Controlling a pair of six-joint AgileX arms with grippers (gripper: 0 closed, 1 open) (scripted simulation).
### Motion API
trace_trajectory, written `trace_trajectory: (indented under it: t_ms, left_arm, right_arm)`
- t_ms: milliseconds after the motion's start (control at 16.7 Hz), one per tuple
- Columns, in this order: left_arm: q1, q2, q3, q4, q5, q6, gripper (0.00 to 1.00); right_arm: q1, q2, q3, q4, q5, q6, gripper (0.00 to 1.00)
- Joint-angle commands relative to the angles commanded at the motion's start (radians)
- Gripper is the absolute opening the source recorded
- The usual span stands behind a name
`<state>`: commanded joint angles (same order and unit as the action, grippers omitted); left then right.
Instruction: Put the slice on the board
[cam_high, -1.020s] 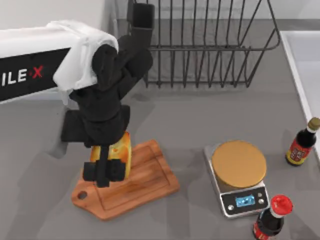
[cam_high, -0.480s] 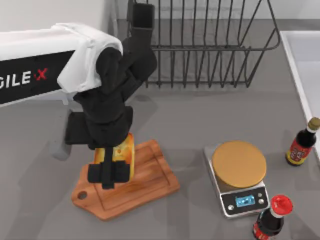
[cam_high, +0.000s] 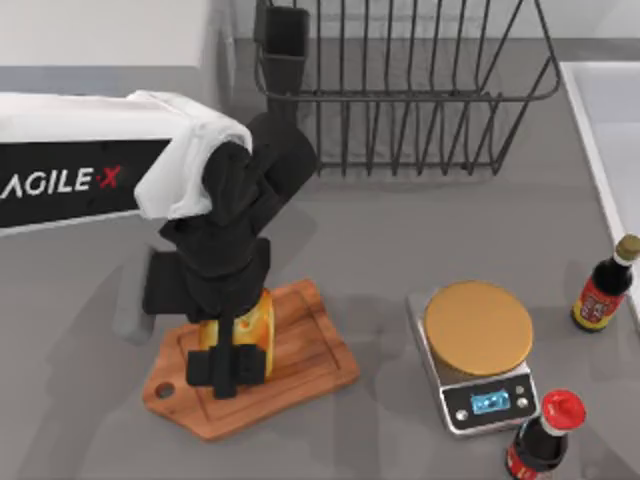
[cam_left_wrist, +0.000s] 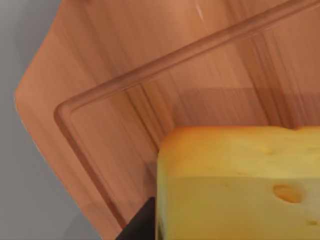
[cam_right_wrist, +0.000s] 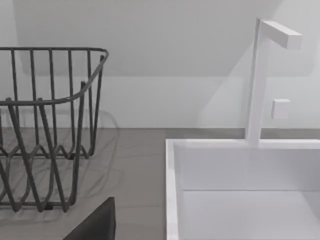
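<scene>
The slice (cam_high: 257, 322), a yellow-orange wedge with darker spots, is held over the left half of the brown wooden board (cam_high: 305, 355). My left gripper (cam_high: 228, 368) is shut on it from above, the black wrist hiding most of the wedge. In the left wrist view the slice (cam_left_wrist: 240, 190) is close over the board's grooved border (cam_left_wrist: 115, 85), with one dark finger (cam_left_wrist: 141, 225) against its side. Whether the slice rests on the wood I cannot tell. A dark part of my right gripper (cam_right_wrist: 95, 225) points toward the sink side.
A silver scale (cam_high: 478, 352) with a tan disc stands right of the board. Two dark sauce bottles (cam_high: 605, 285) (cam_high: 543, 432) stand at the right and front right. A wire dish rack (cam_high: 400, 90) sits at the back. A white sink (cam_right_wrist: 240, 185) lies at the right edge.
My left arm has carried the slice a little to the right and toward the front, further over the board. The board, scale and bottles have not moved.
</scene>
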<state>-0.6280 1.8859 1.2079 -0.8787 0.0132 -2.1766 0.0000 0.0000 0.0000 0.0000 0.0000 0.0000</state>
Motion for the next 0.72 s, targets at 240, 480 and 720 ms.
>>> trace_trajectory:
  t_ms: [240,480,720]
  left_arm:
    - [0.0,0.007,-0.008,0.009,0.0,0.0,0.0]
    - [0.0,0.007,-0.008,0.009,0.0,0.0,0.23]
    - [0.0,0.007,-0.008,0.009,0.0,0.0,0.53]
  right_arm:
    - [0.0,0.0,0.0,0.0,0.0,0.0,1.0]
    - [0.0,0.0,0.0,0.0,0.0,0.0,1.0]
    - [0.0,0.0,0.0,0.0,0.0,0.0,1.0]
